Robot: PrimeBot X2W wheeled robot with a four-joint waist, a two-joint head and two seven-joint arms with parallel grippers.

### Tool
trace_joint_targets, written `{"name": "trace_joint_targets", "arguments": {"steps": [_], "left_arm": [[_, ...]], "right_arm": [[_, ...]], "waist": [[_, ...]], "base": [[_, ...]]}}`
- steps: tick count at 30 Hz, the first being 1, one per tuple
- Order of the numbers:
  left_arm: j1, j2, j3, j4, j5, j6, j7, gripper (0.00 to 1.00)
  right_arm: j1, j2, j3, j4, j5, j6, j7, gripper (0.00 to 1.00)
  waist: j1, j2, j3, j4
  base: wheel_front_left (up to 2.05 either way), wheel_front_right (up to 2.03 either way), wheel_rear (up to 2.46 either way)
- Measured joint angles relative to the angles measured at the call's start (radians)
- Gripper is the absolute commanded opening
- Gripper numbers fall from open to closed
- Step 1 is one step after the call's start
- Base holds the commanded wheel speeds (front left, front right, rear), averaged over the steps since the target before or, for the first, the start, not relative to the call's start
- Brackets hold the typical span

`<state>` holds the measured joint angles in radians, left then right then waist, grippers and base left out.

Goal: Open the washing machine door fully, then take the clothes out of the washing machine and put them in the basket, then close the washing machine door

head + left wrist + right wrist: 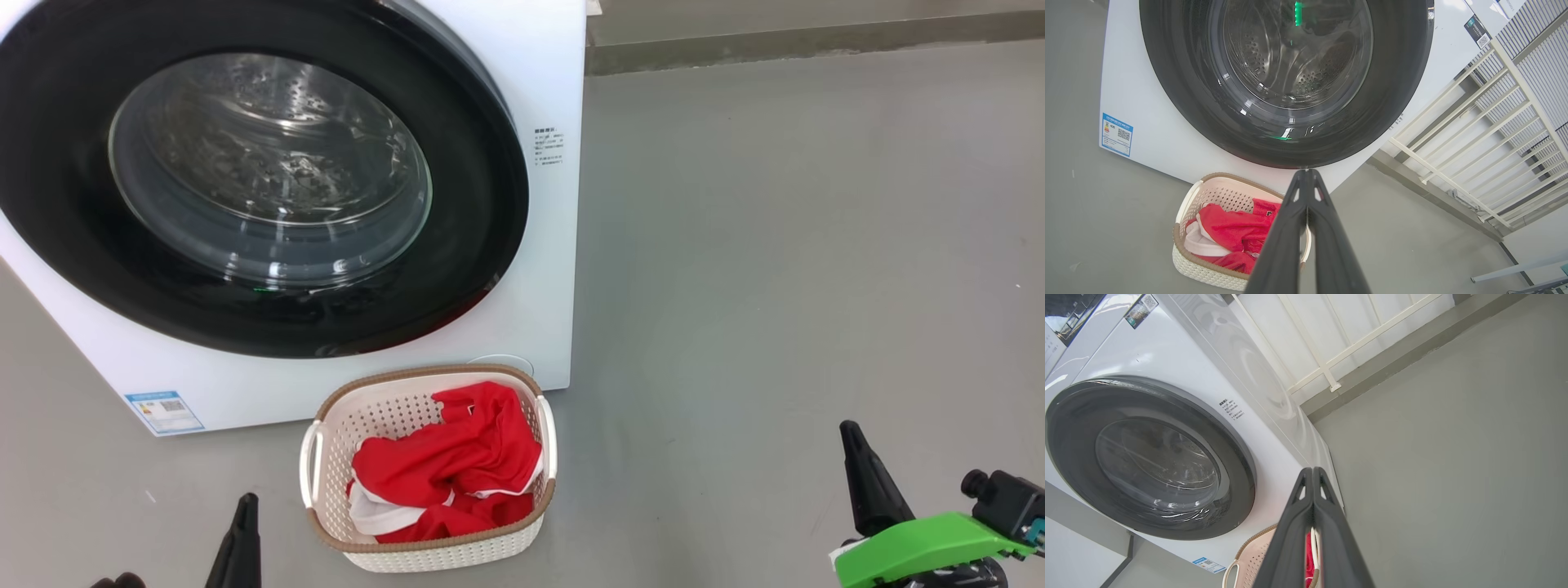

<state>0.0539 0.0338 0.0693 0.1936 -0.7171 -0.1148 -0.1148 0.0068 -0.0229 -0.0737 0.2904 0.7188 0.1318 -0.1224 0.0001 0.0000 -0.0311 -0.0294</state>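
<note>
Left gripper [1306, 173]: both long dark fingers pressed together up to the tips, nothing between them. Right gripper [1312, 470]: the same, jaws fully closed and holding nothing.

Ahead of both pairs of jaws, well apart and not touched, the washing machine door [269, 171]. Lying closed and flat against the white front of the washing machine [543, 245], with the glossy black frame all around and the steel drum visible through the glass.

Between the two pairs of jaws, much nearer to the left pair, the basket [424, 372]. Standing on the grey floor [775, 286] just in front of the lower edge of the machine, near its right corner. Left handle just beside the left jaws, with a narrow strip of bare floor between. Inside the basket, the clothes [457, 457], a red heap with white trim, mostly under the brown rim. In the right wrist view, partly hidden behind the right fingers.

Ahead of the right jaws and to their right, wide open floor up to a dark low ledge [816, 41] at the far side. Beyond the right side edge of the machine, a cream railing [1474, 134].
</note>
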Motion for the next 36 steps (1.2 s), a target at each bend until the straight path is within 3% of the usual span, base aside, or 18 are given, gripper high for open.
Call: {"name": "trace_joint_targets", "arguments": {"steps": [36], "left_arm": [[-0.051, 0.001, 0.005, 0.033, -0.385, -0.001, 0.098, 0.0]], "right_arm": [[-0.031, -0.004, -0.025, -0.007, 0.39, 0.0, 0.102, 0.0]], "waist": [[0.0, 0.0001, 0.015, 0.013]], "base": [[0.0, 0.0, 0.0]]}}
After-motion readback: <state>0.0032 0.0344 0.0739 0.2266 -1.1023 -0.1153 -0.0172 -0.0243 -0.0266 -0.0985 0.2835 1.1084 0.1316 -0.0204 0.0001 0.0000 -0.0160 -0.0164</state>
